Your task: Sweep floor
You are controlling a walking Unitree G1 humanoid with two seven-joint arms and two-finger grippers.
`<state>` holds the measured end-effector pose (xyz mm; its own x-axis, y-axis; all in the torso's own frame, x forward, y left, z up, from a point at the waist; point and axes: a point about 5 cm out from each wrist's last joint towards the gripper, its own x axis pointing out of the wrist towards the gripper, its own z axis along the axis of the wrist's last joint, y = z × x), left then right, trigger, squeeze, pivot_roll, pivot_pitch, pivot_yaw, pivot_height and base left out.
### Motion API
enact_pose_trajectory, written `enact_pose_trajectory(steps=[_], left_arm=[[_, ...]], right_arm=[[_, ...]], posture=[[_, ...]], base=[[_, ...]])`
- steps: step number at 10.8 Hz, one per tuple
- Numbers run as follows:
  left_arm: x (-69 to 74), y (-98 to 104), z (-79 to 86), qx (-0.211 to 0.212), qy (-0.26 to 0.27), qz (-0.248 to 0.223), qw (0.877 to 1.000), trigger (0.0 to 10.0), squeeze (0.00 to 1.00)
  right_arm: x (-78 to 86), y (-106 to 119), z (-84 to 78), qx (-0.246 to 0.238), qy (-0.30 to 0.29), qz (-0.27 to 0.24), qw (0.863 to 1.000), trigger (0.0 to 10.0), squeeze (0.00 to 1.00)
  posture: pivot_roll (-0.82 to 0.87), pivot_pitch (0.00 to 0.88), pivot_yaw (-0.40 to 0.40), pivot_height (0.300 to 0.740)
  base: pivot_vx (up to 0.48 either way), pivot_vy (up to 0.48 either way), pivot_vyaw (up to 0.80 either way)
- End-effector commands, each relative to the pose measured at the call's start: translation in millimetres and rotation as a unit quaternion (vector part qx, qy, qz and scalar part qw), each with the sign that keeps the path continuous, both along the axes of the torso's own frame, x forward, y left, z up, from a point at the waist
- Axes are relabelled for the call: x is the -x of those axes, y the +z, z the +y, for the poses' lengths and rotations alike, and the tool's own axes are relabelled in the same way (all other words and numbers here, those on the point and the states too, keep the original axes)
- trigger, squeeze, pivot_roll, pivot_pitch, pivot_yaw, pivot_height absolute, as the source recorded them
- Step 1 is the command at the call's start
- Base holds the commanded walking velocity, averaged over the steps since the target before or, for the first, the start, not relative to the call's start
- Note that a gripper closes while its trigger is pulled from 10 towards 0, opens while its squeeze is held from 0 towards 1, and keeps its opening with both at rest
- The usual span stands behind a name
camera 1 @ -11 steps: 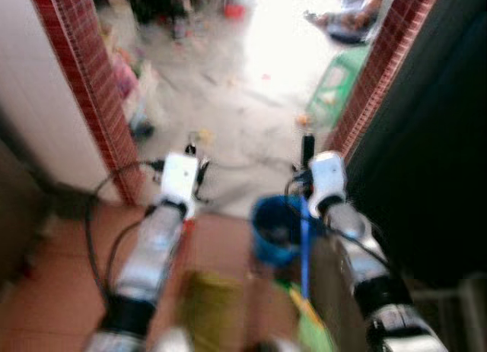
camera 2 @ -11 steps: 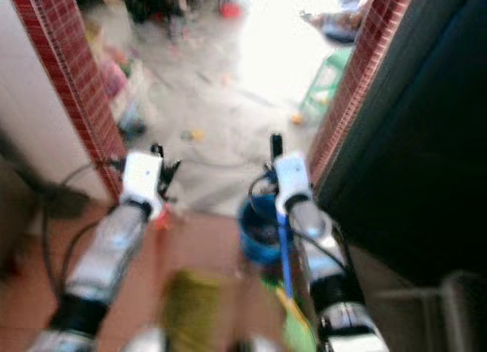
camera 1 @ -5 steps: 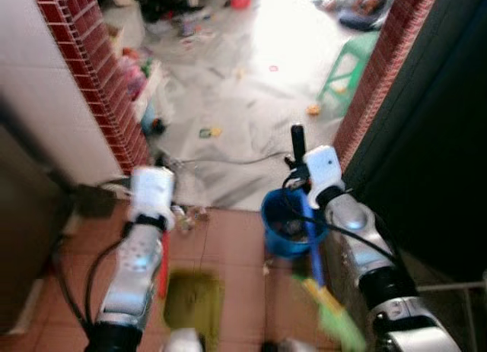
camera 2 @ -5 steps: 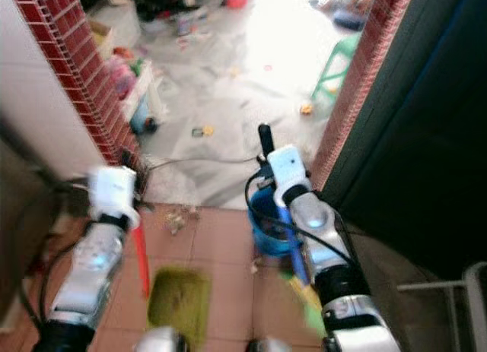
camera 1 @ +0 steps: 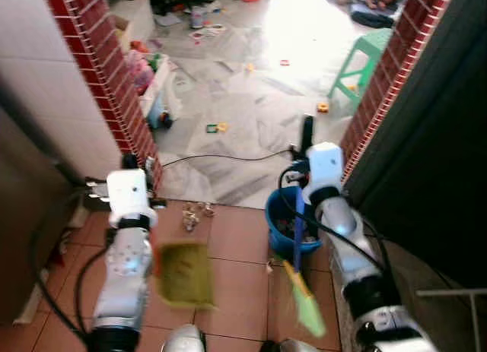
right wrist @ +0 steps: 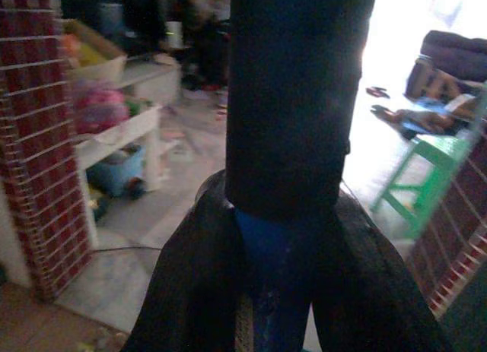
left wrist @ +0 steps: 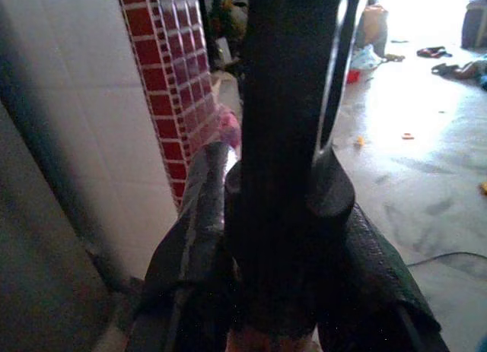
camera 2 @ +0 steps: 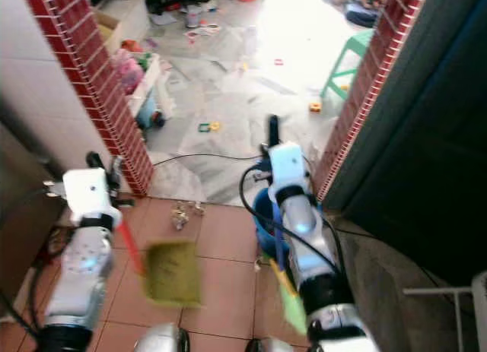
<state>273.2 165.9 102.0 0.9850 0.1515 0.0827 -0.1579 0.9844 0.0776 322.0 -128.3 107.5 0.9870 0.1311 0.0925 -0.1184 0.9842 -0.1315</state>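
Since the earlier frames the camera has tilted and steadied, so slightly less of the far room is seen, and the left arm has been swung out to the left, toward the red brick pillar [camera 1: 114, 93]. The olive-green dustpan [camera 1: 183, 274] now appears higher and farther off, over the terracotta tile floor [camera 1: 236, 253].

The left pincer [camera 1: 131, 163] is seen near the foot of the pillar. In the left wrist view its fingers [left wrist: 190, 215] are pressed together around a dark handle [left wrist: 285, 139]; an orange-red shaft [camera 2: 129, 248] is seen running down from the left wrist to the dustpan.

The right pincer [camera 1: 307, 133] is held at the right, over the threshold. In the right wrist view its fingers [right wrist: 190, 276] are pinched on a broom handle [right wrist: 278, 306], black above and blue below. The blue handle is seen running down beside the right forearm to a blurred green broom head [camera 1: 308, 310] close to the tiles.

A blue bucket [camera 1: 280, 223] stands on the tiles just beside the right arm. A small clump of debris [camera 1: 192, 213] lies near the threshold, between the arms. Beyond, a grey marble floor [camera 1: 251, 131] is strewn with small litter, a black cable [camera 1: 221, 156] crosses it, and a green stool [camera 1: 364, 59] stands at the far right.
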Motion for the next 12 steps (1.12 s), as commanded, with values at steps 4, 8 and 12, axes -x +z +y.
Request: enact_pose_trajectory(steps=[4, 8, 12], left_arm=[[-6.5, 9, -10.0, 0.016, -0.02, -0.012, 1.0, 10.0, 0.0], [-8.6, 20, -8.3, 0.041, 0.014, -0.031, 0.999, 10.0, 0.0], [-10.4, 32, -17.7, 0.073, -0.001, -0.035, 0.997, 10.0, 0.0]], right_arm=[[-3.4, 15, -11.4, 0.016, -0.02, -0.034, 0.999, 10.0, 0.0], [-3.1, 14, -12.9, 0.021, -0.014, -0.025, 0.999, 10.0, 0.0], [1.7, 19, -16.2, 0.01, -0.015, -0.023, 1.0, 10.0, 0.0]], posture=[[0.05, 0.0, -0.015, 0.74], [0.04, 0.0, -0.039, 0.74], [0.02, 0.023, -0.042, 0.74]], base=[[0.0, 0.0, 0.0], [0.0, 0.0, 0.0], [0.0, 0.066, 0.0]])
